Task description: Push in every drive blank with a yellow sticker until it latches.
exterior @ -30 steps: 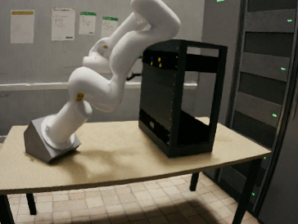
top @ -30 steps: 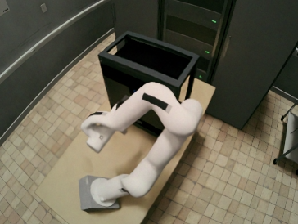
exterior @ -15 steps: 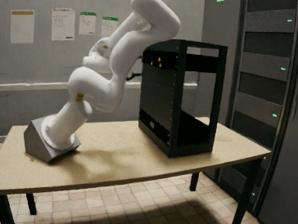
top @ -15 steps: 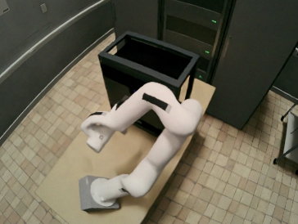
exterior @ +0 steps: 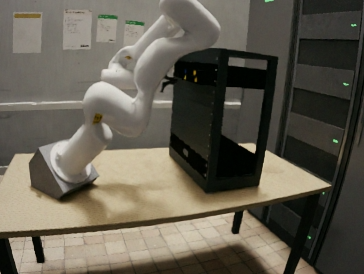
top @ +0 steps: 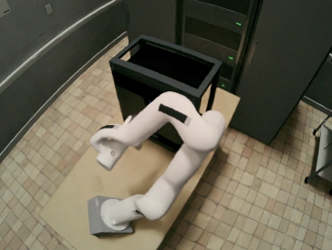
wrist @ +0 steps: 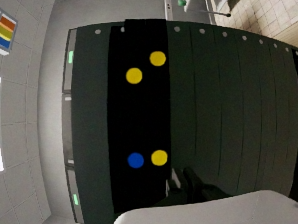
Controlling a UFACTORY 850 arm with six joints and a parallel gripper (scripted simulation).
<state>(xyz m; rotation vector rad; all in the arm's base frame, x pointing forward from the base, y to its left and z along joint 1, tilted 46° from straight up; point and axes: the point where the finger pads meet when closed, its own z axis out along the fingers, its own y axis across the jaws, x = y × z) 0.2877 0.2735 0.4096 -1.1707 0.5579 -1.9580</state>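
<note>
The gripper (wrist: 178, 185) is held with jaws together, seemingly just before the rack (wrist: 220, 116), below its yellow stickers (wrist: 135, 75).

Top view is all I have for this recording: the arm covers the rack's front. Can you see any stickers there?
Observer: Yes. The wrist view shows four round stickers on the rack front: three yellow and one blue sticker.
Operator: Is the gripper on one of them?
Observer: Not visibly. The gripper is shut, holds nothing, and its dark fingers point at the front beside the lowest yellow sticker; I cannot tell contact.
Operator: Does the rack look tipped?
Observer: No. In the exterior view the rack stands upright, flat on the table.
</note>
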